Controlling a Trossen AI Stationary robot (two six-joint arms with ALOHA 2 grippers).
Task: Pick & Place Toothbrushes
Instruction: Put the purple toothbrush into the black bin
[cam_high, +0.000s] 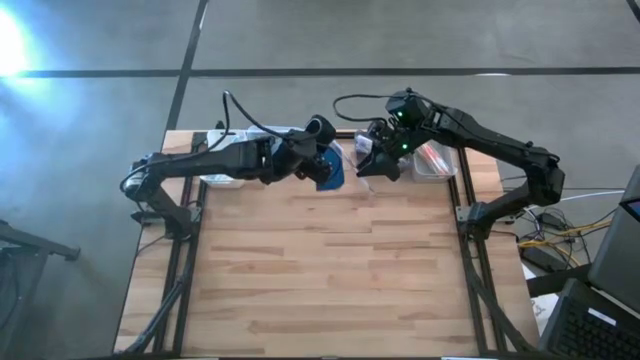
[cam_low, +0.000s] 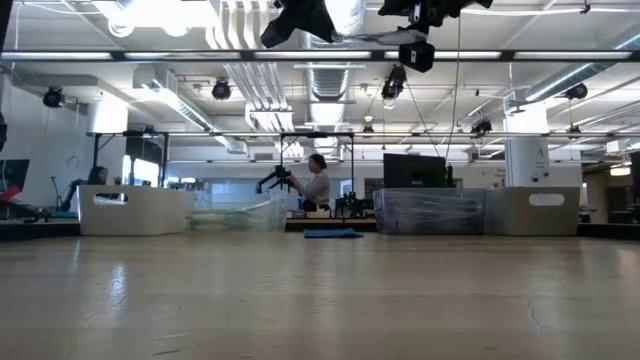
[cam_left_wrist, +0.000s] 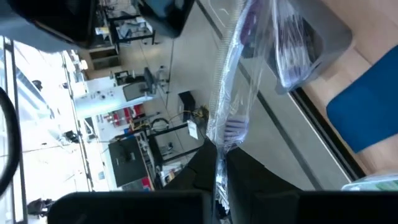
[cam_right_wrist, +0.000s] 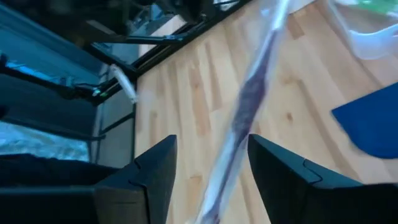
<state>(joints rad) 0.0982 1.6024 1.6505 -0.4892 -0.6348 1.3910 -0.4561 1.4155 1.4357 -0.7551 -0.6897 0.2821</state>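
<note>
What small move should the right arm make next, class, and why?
Probably close the right gripper on the toothbrush. Its fingers stand open on either side of the wrapped brush, while the left gripper is shut on the brush's other end, so the handover looks unfinished.

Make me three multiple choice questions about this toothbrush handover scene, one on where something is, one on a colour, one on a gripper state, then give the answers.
1. Where do both grippers meet?
A. At the table's far edge, near the bins
B. At the near edge
C. Off the table's left side

2. What colour is the flat pad on the table?
A. Red
B. Blue
C. Yellow

3. How does the left gripper stand?
A. Wide open, empty
B. Out of view
C. Shut on the wrapped toothbrush

Answers: 1 A, the high view shows both by the far edge; 2 B, it shows blue in the wrist views; 3 C, its fingers pinch the wrapper, while the right gripper stands open around it.
</note>
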